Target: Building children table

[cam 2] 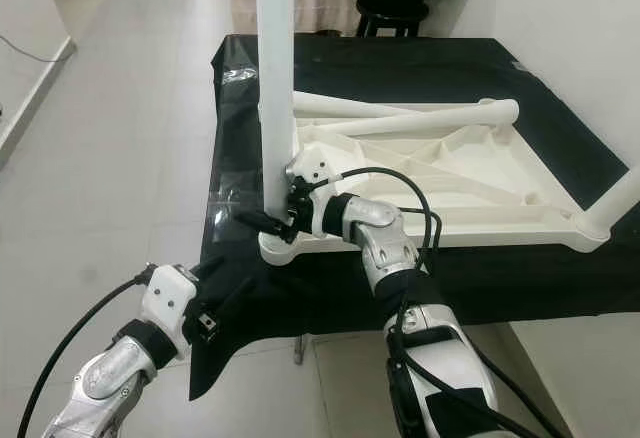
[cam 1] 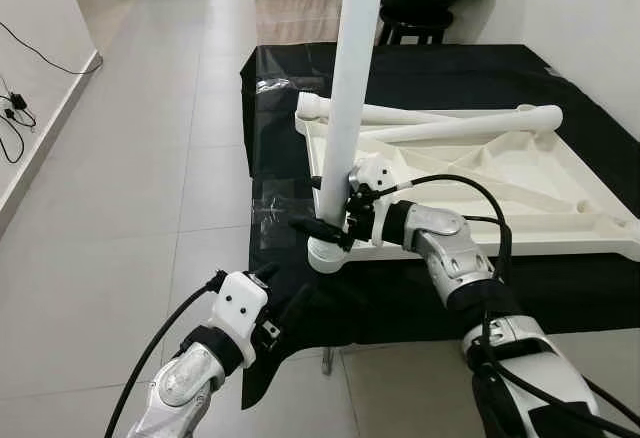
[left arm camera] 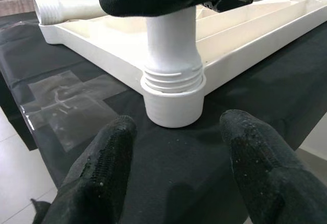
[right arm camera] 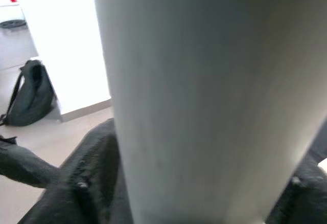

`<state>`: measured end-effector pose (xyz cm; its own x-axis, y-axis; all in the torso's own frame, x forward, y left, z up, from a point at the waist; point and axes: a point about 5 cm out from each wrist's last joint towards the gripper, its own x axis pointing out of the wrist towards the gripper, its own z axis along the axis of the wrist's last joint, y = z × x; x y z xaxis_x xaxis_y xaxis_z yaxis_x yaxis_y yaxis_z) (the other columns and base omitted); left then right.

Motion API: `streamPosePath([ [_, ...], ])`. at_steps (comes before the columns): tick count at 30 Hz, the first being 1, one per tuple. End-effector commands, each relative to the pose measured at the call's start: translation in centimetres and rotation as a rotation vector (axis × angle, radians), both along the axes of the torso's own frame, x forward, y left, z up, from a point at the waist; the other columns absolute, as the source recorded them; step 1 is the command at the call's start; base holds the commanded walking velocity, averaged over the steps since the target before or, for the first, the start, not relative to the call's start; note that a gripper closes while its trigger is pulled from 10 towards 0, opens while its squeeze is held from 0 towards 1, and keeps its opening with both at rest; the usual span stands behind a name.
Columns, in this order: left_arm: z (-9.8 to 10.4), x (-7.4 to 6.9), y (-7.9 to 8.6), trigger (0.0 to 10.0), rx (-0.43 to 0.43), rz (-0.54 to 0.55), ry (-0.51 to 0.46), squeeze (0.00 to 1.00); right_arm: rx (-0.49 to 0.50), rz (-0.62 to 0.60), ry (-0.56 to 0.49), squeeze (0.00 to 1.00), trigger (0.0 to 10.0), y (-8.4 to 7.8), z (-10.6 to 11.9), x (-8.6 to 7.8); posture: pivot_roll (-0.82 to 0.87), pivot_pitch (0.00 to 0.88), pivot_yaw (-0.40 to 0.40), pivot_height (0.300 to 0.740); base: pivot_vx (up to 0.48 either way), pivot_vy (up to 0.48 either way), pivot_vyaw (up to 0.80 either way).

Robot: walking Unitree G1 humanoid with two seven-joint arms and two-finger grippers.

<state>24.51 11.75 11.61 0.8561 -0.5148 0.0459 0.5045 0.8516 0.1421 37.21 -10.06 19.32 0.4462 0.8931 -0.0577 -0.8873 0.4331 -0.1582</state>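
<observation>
You're holding leg [cam 1: 350, 88] upright w/ right claw [cam 1: 338, 220] clamped round it, its threaded end sitting in tabletop [cam 1: 470, 183] corner socket [left arm camera: 172, 98] on worktop [cam 1: 560, 78], left claw [cam 1: 268, 303] idling apart below; 1 other leg in, loose legs [cam 1: 450, 123] not yet fitted.

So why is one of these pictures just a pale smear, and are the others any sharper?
In the right wrist view the white table leg sits so close that it is soft and washed out. The left wrist view is sharp on the threaded socket and the left claw's fingers. The eye views are crisp, with glare on the tape patch.
</observation>
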Motion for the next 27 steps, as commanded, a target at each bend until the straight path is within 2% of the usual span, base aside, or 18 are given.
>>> streamPosePath([
  [1, -0.3, -0.3, -0.3, 10.0, -0.003, -0.003, 0.014, 0.00, 0.032, 0.013, 0.004, 0.00, 0.0, -0.1, 0.5, 0.2, 0.04, 0.118, -0.099, 0.740, 0.000, 0.000, 0.00],
  [9, -0.3, -0.3, -0.4, 10.0, -0.010, -0.008, 0.018, 0.00, 0.063, 0.048, 0.015, 0.00, 0.0, -0.8, 0.4, 0.1, 0.02, 0.118, -0.092, 0.740, 0.000, 0.000, 0.00],
  [13, -0.3, -0.2, -0.4, 10.0, -0.010, -0.009, 0.018, 0.00, 0.072, 0.017, -0.002, 0.00, 0.0, -1.6, 0.1, 0.0, 0.01, 0.125, -0.085, 0.740, 0.000, 0.000, 0.00],
  [14, -0.2, -0.3, -0.3, 10.0, -0.010, -0.008, 0.018, 0.00, 0.051, -0.052, -0.022, 0.00, 0.0, -2.4, -0.3, -0.1, 0.01, 0.133, -0.082, 0.740, 0.000, 0.000, 0.00],
  [15, -0.2, -0.3, -0.1, 10.0, -0.009, -0.008, 0.017, 0.00, 0.032, -0.262, -0.032, 0.00, 0.0, -3.5, -1.4, -0.2, -0.01, 0.141, -0.090, 0.740, 0.000, 0.000, 0.00],
  [16, -0.2, -0.3, -0.1, 10.0, -0.009, -0.008, 0.017, 0.00, 0.032, -0.262, -0.032, 0.00, 0.0, -3.5, -1.4, -0.2, -0.01, 0.141, -0.090, 0.740, 0.000, 0.000, 0.00],
  [17, -0.1, -0.3, 0.0, 10.0, -0.008, -0.007, 0.016, 0.00, 0.034, -0.367, -0.026, 0.00, 0.0, -3.8, -2.0, -0.3, -0.01, 0.141, -0.090, 0.740, 0.000, 0.000, 0.00],
  [18, -0.1, -0.3, 0.0, 10.0, -0.008, -0.007, 0.016, 0.00, 0.034, -0.367, -0.026, 0.00, 0.0, -3.8, -2.0, -0.3, -0.01, 0.141, -0.090, 0.740, 0.000, 0.000, 0.00],
  [19, 0.0, -0.2, 0.3, 10.0, -0.013, -0.005, 0.016, 0.00, 0.047, -0.705, 0.042, 0.00, 0.0, -2.9, -5.4, -2.6, -0.03, 0.147, -0.079, 0.740, 0.000, 0.000, 0.00],
  [20, 0.0, -0.1, 0.3, 10.0, -0.014, -0.005, 0.015, 0.00, 0.043, -0.736, 0.044, 0.00, 0.0, -1.9, -6.4, -3.9, -0.03, 0.157, -0.068, 0.740, 0.000, 0.000, 0.00],
  [21, 0.0, -0.1, 0.3, 10.0, -0.014, -0.005, 0.015, 0.00, 0.043, -0.736, 0.044, 0.00, 0.0, -1.9, -6.4, -3.9, -0.03, 0.157, -0.068, 0.740, 0.000, 0.000, 0.00],
  [22, 0.1, -0.1, 0.4, 10.0, -0.014, -0.006, 0.015, 0.00, 0.043, -0.741, 0.041, 0.00, 0.0, -1.1, -6.8, -4.6, -0.03, 0.156, -0.066, 0.740, 0.000, 0.000, 0.00],
  [24, 0.1, 0.0, 0.5, 10.0, -0.008, -0.005, 0.012, 0.00, 0.028, -0.688, -0.029, 0.00, 0.0, 0.2, -6.0, -4.5, -0.05, 0.153, -0.049, 0.740, 0.000, 0.000, 0.00],
  [25, 0.0, 0.1, 0.5, 10.0, -0.008, -0.005, 0.013, 0.00, 0.022, -0.658, -0.031, 0.00, 0.0, 0.6, -5.9, -4.0, -0.04, 0.147, -0.058, 0.740, 0.000, 0.000, 0.00],
  [27, 0.0, 0.2, 0.4, 10.0, -0.010, -0.012, 0.017, 0.00, 0.012, -0.641, -0.014, 0.00, 0.0, 0.7, -6.2, -3.8, -0.03, 0.144, -0.064, 0.740, 0.000, 0.000, 0.00],
])
